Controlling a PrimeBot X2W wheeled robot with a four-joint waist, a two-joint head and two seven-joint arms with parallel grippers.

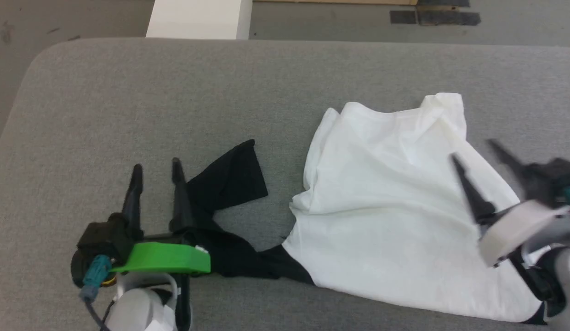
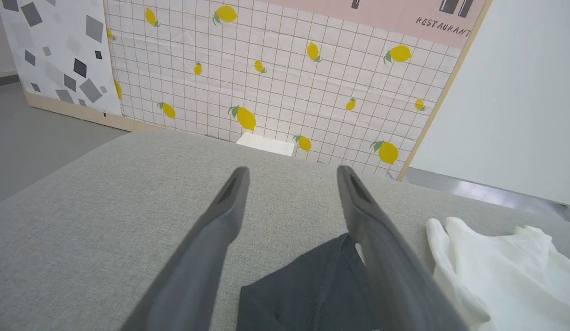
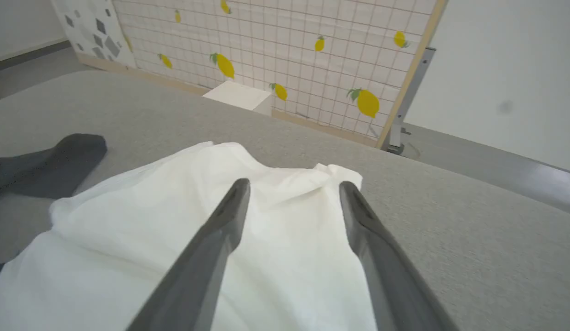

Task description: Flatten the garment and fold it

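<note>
Left gripper [image 1: 156, 164]: jaws wide apart, empty, beside the black sleeve [image 1: 230, 179] of the garment [image 1: 386, 207]. Right gripper [image 1: 473, 151]: jaws wide apart above its white body, gripping nothing.

The left gripper [image 1: 156, 163] has dark fingers [image 1: 133, 193], green bracket [image 1: 165, 257], teal plug [image 1: 96, 269].

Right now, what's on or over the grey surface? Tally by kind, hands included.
garment: 1 (white body, black sleeve)
hands: 2 (left hand, right hand, both open)
Total: 3
</note>
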